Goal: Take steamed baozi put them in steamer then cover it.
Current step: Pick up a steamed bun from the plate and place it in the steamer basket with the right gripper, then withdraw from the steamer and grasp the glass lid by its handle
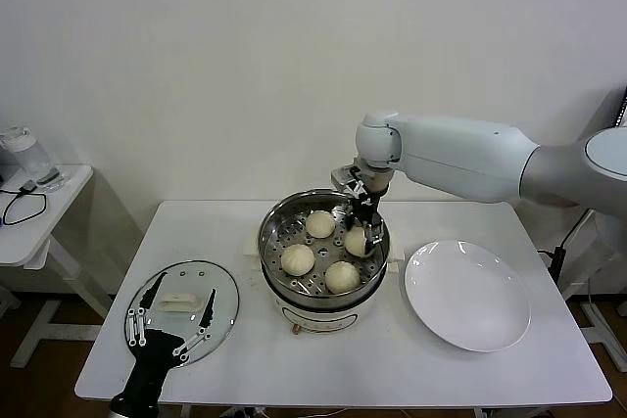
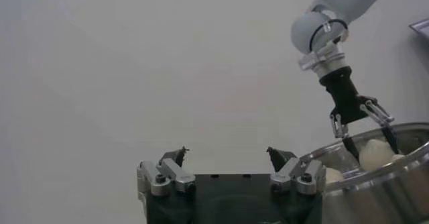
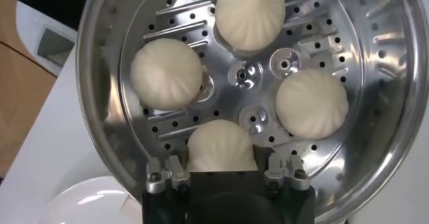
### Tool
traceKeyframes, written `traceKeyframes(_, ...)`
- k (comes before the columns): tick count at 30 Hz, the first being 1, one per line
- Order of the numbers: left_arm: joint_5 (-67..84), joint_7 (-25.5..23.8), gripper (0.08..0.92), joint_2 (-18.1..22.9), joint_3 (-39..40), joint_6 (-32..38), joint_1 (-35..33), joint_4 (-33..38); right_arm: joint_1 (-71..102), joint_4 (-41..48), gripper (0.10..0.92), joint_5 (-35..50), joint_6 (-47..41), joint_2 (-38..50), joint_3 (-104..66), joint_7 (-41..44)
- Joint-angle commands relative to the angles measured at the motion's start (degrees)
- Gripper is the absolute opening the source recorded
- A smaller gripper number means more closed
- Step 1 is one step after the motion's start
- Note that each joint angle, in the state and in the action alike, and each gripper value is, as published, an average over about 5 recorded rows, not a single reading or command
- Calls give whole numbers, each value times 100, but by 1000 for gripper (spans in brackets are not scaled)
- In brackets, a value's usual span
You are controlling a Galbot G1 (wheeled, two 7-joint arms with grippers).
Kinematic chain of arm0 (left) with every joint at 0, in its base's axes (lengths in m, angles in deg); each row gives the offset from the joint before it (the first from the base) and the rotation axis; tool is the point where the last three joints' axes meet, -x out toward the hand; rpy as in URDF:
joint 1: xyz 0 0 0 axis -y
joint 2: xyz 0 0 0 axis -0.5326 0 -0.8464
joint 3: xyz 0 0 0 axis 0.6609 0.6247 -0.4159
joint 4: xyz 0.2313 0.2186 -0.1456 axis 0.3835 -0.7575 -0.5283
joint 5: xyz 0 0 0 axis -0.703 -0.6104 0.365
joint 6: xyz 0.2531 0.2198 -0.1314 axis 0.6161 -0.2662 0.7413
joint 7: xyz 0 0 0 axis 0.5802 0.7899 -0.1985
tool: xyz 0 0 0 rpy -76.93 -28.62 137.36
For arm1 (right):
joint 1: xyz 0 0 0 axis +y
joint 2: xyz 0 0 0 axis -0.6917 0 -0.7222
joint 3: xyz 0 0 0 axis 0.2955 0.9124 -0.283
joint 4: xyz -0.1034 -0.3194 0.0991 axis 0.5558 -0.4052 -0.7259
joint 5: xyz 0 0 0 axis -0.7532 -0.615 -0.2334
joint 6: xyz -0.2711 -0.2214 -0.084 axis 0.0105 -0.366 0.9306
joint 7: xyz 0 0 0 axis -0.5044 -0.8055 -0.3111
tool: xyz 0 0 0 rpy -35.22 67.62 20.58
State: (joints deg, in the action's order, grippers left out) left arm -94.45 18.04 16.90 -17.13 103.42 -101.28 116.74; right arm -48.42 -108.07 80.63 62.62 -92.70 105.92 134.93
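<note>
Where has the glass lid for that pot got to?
In the head view, the glass lid lies flat at the table's front left, left of the steamer, beneath the left gripper.

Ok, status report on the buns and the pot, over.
Right gripper open around fourth cream-white dough bun in shiny steel steamer pot. Left gripper open over glass lid.

A robot test room or lab is suggested: a bare white wall [image 1: 196, 66] is seen behind a plain white table [image 1: 441, 359] (folding-type legs), and a second side table [image 1: 39, 212] carrying a cable [image 1: 20, 208] is placed beside it.
</note>
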Motion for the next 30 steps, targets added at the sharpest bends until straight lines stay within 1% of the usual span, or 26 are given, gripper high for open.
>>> traceKeyframes(1,1,-8,823,-6,-7,-61,-32,35,20,-73,797,-127,9,54,-93,-58)
traceKeyframes(3,4,-12,823,-13,-2,-95,-42,51,-31,-213,817,-144,13,163,-176,-61)
traceKeyframes(6,-7,-11,823,-17,18,-111,-21,48,-130,-470,822,-174,107,406,-428,-75)
traceKeyframes(8,-18,-2,823,-24,25,-126,-5,64,-171,-686,822,-191,374,657,-719,-142)
traceKeyframes(11,-22,20,823,-46,29,-177,11,127,-152,-1168,823,-120,770,1157,-1244,-414)
traceKeyframes(13,-20,39,823,-62,30,-216,41,167,-53,-1515,823,5,960,1550,-1596,-843)
traceKeyframes(15,-14,81,823,-68,22,-261,117,193,81,-1832,823,103,1249,1984,-1856,-1706)
traceKeyframes(16,-12,119,823,-62,11,-288,173,202,180,-1974,823,149,1444,2202,-1890,-2401)
traceKeyframes(20,-22,298,823,-54,-40,-407,383,240,919,-2497,823,347,1993,2995,-2103,-5741)
traceKeyframes(23,-98,420,823,-87,-53,-476,459,261,2115,-2635,823,467,2168,3335,-3059,-7390)
traceKeyframes(26,-266,568,823,-107,-30,-618,518,242,3554,-2582,823,445,2406,3435,-4575,-8222)
traceKeyframes(28,-434,664,823,-112,-10,-708,555,203,4481,-2519,823,430,2538,3392,-5703,-8485)
traceKeyframes(30,-617,716,823,-123,-3,-777,582,158,5352,-2443,823,397,2626,3276,-6717,-8577)
